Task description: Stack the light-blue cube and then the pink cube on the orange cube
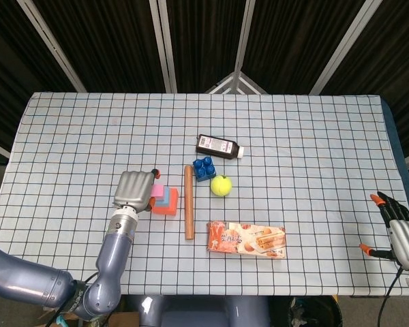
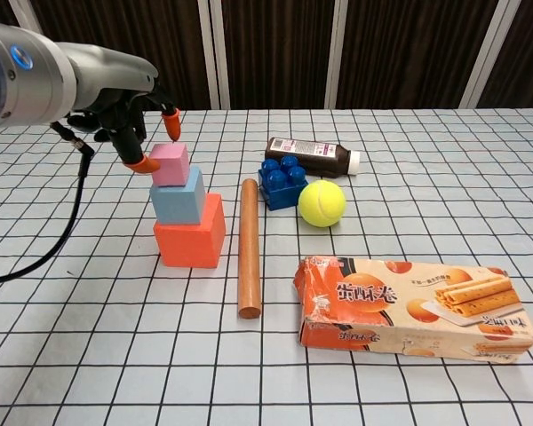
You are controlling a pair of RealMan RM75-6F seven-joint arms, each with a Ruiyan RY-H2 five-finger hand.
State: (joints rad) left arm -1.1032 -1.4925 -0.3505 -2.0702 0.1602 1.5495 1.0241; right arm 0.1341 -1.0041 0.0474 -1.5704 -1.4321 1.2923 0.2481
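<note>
The left hand, fingers loosely open at 9 o'clock of the small pink cube, holds nothing but could bump it off the light-blue cube.

Wooden rod beside blue brick; tennis ball; dark bottle lying behind; biscuit box nearest.
</note>
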